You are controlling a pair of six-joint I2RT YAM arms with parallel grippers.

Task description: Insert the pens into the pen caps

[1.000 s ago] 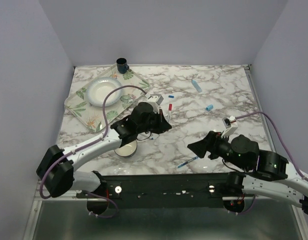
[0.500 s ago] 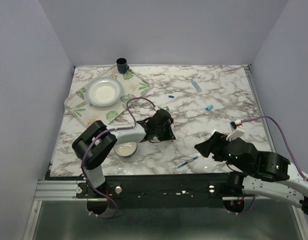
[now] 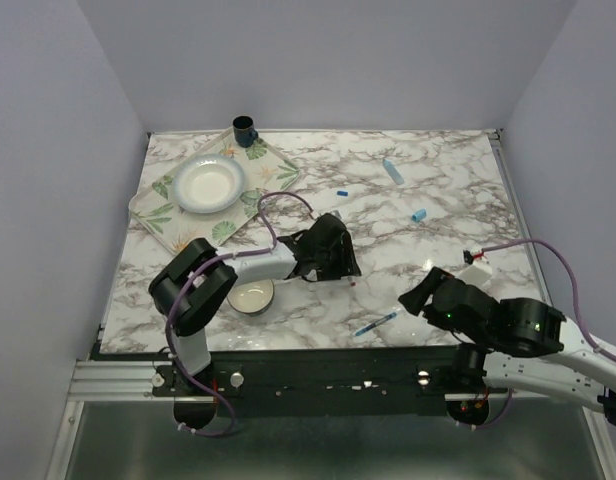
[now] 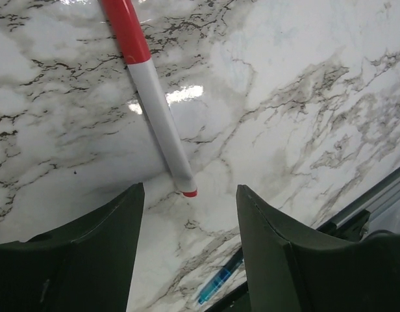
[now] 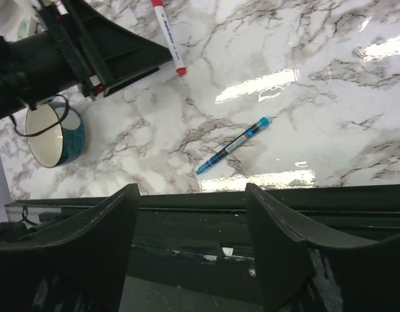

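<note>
Left wrist view: red pen (image 4: 154, 104) runs off the top edge, far end unseen. Blue pen (image 4: 216, 286) partly behind a left gripper (image 4: 190, 188) finger. Top view: red pen almost wholly under that gripper.

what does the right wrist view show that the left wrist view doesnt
Only the right wrist view: the small bowl, and the blue pen in full, lying apart from the other pen. Only the left wrist view: the left gripper open, with the red-tipped pen lying loose just ahead of its jaws. Both: the red-tipped pen, at least part of the blue pen, and the marble table.
</note>
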